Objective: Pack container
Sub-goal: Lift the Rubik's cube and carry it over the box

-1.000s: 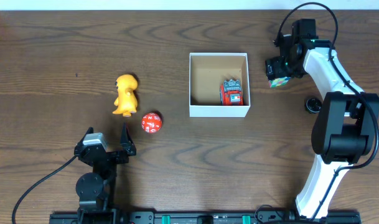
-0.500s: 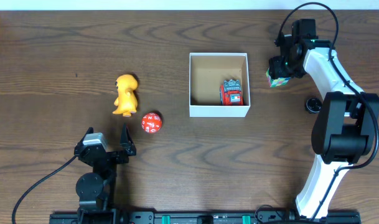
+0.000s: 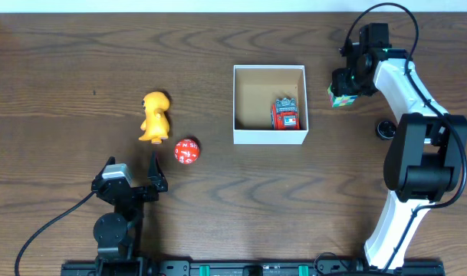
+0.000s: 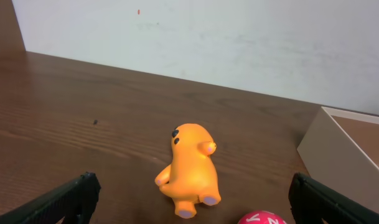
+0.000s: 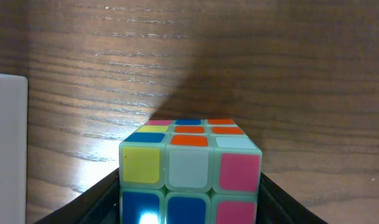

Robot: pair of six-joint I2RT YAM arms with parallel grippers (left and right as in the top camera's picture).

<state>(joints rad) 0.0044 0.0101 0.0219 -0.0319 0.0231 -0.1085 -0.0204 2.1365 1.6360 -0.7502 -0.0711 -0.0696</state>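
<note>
Sitting mid-table was the container (image 3: 252, 96) — square, open-topped, with a red toy (image 3: 286, 113) in its near right corner. Just beyond its right wall stood the right gripper (image 3: 342, 93), fingers closed on the sides of a puzzle cube (image 5: 190, 171); the box lay directly to that hand's left, close by. The left gripper (image 3: 132, 164) — spread wide and empty — sat well apart, near the table's front edge.

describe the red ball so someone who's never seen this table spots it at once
In the overhead view, start at the white-walled container near the middle and go left to the yellow figure. The red ball lies just below and right of that figure; it is the only round toy, red with white markings.
</note>
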